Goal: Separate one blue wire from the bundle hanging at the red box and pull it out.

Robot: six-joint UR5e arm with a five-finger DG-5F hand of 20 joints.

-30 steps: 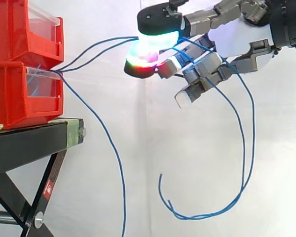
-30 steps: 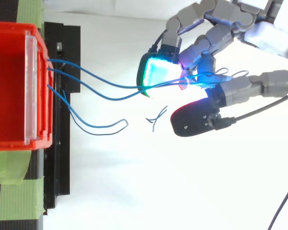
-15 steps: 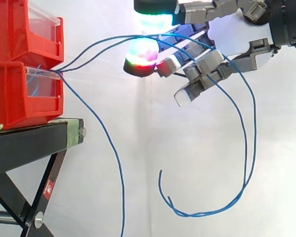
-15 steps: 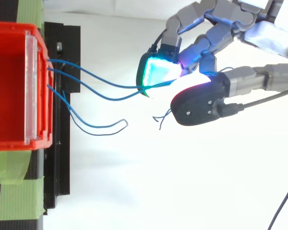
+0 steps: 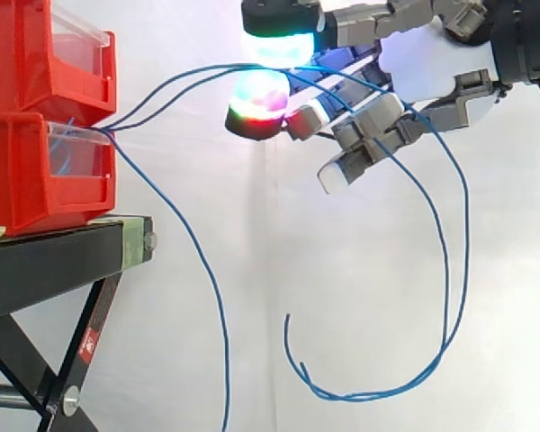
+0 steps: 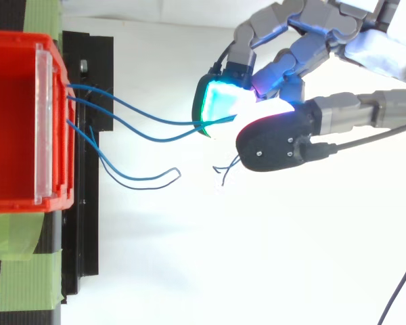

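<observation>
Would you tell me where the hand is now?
In the side view the hand is at upper right, level with the upper red bin, where two blue wires reach it.

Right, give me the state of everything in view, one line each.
black stand, standing level.
lower red bin, upright on the black stand.
upper red bin, upright, stacked on the lower red bin.
hand, raised level with the upper red bin; grip cannot be told.
two blue wires, strung from the lower red bin across the hand, tails hanging loose.
third blue wire, hanging free from the lower red bin.
</observation>
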